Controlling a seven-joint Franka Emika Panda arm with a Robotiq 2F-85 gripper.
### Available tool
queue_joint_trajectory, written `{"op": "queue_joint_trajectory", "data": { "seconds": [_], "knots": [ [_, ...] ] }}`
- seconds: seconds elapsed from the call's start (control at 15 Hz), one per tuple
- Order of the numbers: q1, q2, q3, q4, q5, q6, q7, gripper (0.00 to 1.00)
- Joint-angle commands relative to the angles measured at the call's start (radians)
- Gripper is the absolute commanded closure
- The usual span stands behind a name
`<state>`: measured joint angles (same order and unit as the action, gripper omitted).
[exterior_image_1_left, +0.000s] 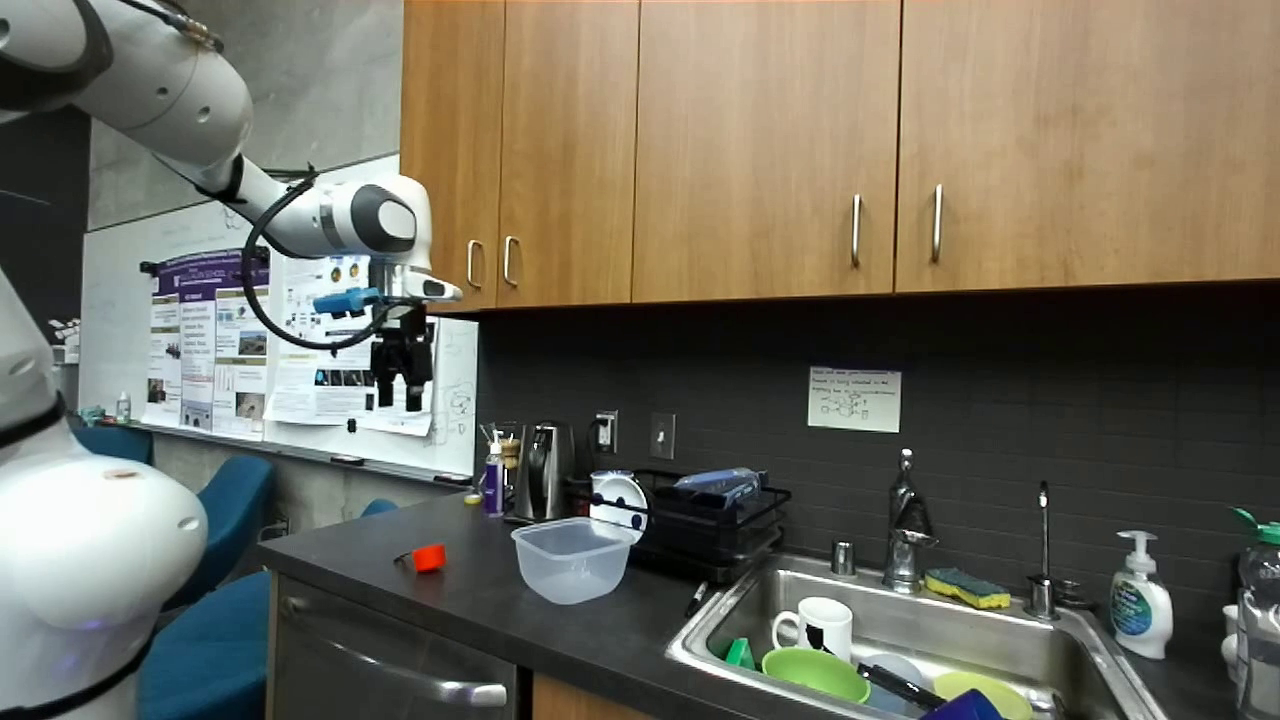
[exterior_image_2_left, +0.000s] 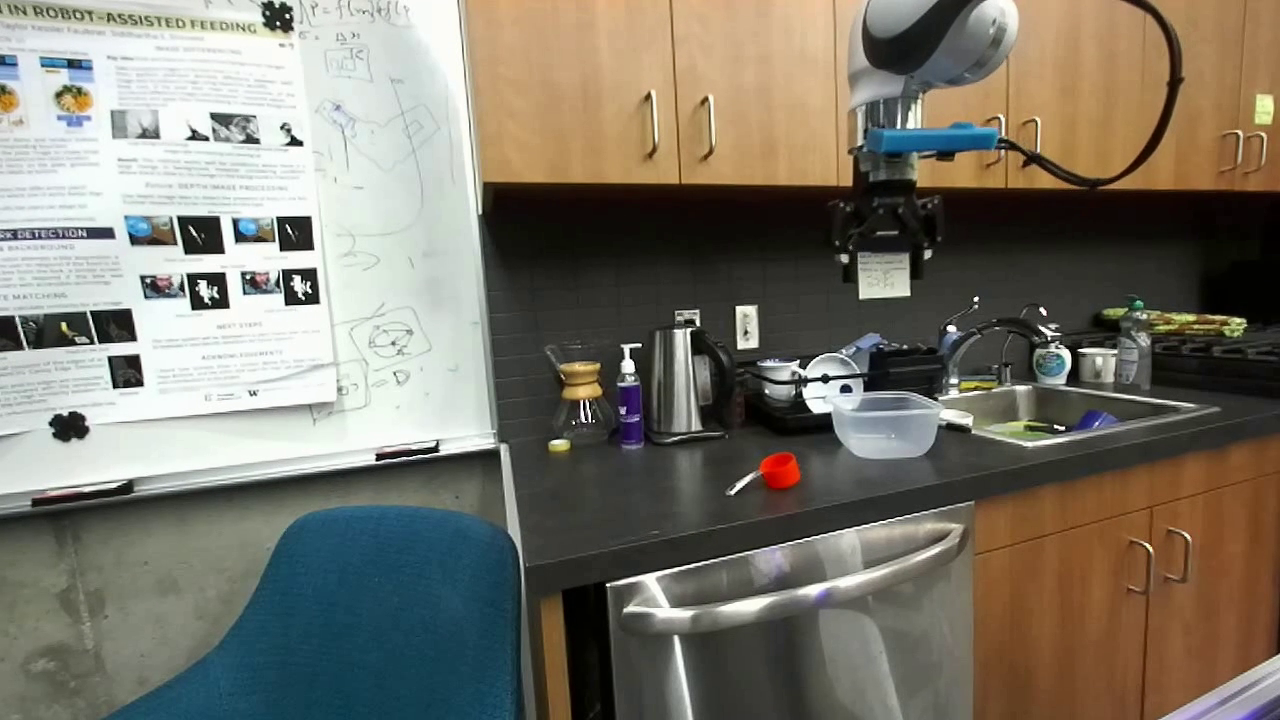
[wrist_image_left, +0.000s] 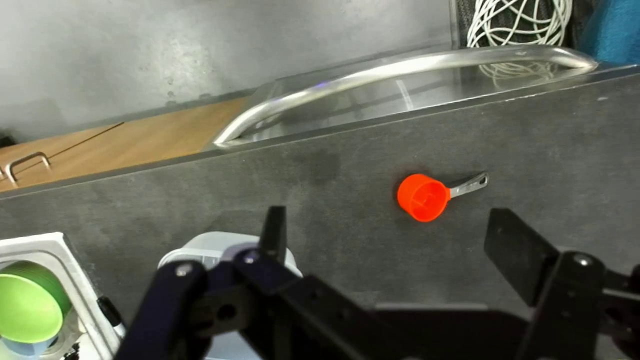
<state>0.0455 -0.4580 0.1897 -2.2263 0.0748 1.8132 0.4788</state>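
My gripper (wrist_image_left: 387, 220) is open, with nothing between its fingers. It points down and hangs high above the dark counter in both exterior views (exterior_image_1_left: 400, 398) (exterior_image_2_left: 883, 268). An orange-red measuring cup (wrist_image_left: 424, 197) with a metal handle lies on the counter below, seen between and beyond the fingers in the wrist view. It also shows in both exterior views (exterior_image_1_left: 430, 558) (exterior_image_2_left: 780, 470). A clear plastic container (exterior_image_1_left: 572, 565) stands open beside the cup, toward the sink. It also shows in an exterior view (exterior_image_2_left: 885, 428). In the wrist view the left finger partly hides the container (wrist_image_left: 212, 241).
A sink (exterior_image_1_left: 690, 640) holds a white mug (exterior_image_1_left: 825, 625), a green bowl (exterior_image_1_left: 815, 675) and other dishes. A black dish rack (exterior_image_1_left: 710, 520), a kettle (exterior_image_2_left: 680, 380) and a purple pump bottle (exterior_image_2_left: 629, 400) stand along the wall. Wooden cabinets (exterior_image_1_left: 770, 150) hang above the counter.
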Motion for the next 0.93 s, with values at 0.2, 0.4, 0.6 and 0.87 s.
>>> {"op": "queue_joint_trajectory", "data": {
  "seconds": [0.2,0.4,0.6,0.87],
  "knots": [
    [0.015,0.083,0.032,0.064,-0.006,-0.012,-0.005,0.0],
    [0.014,0.127,0.033,0.089,-0.017,-0.004,-0.003,0.0],
    [0.012,0.173,0.028,0.12,-0.033,0.002,0.0,0.0],
    [0.012,0.243,0.015,0.174,-0.042,0.014,-0.002,0.0]
  ]
}}
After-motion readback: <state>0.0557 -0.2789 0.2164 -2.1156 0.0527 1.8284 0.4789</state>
